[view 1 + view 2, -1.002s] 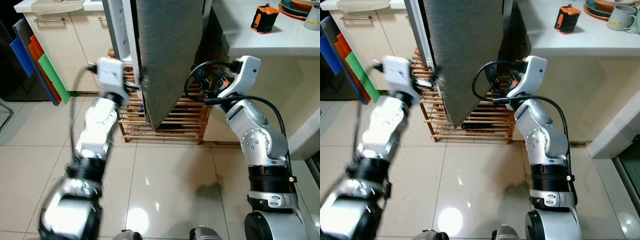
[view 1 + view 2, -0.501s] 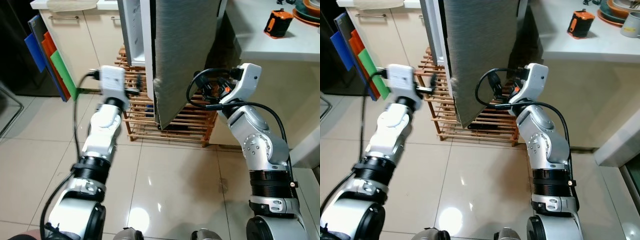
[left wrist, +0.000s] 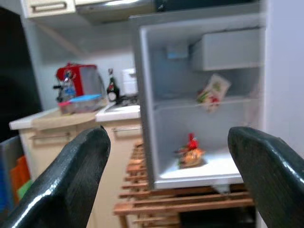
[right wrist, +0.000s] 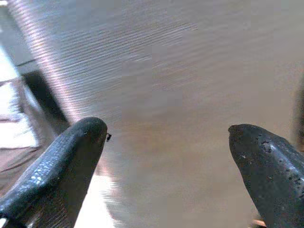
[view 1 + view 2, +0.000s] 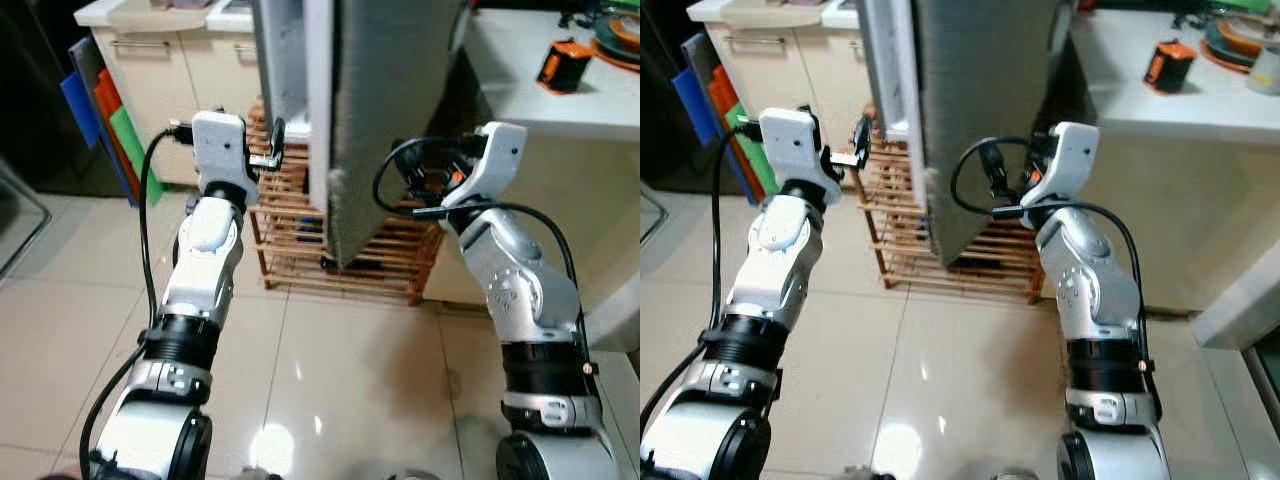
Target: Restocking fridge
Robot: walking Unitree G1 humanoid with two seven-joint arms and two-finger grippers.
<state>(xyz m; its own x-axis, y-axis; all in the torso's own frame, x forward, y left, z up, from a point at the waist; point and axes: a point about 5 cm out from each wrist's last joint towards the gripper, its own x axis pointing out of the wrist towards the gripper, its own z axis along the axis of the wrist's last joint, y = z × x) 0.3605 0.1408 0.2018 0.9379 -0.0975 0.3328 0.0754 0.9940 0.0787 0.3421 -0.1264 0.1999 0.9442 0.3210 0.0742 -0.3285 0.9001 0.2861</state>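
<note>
The fridge's grey door (image 5: 385,120) stands open in the middle, edge toward me. My left gripper (image 3: 168,156) is raised to the left of that door and open, facing the white fridge interior (image 3: 161,71). Inside, a small red-topped item (image 3: 190,153) sits on the lower shelf and a packet (image 3: 212,90) leans on the shelf above. My right gripper (image 4: 168,137) is open and close to the door's brushed outer face (image 4: 180,71), on the right side of the door. Nothing is between either gripper's fingers.
A wooden slatted rack (image 5: 300,240) stands under the fridge. Coloured boards (image 5: 100,120) lean on the cabinet at the left. The white counter (image 5: 530,95) at the right carries an orange-black tool (image 5: 565,62). A red machine (image 3: 76,80) sits on the far worktop.
The view has shifted a little to the left. My left arm has lifted, bringing its gripper up level with the fridge opening. The right arm has shifted a little, still by the door.
</note>
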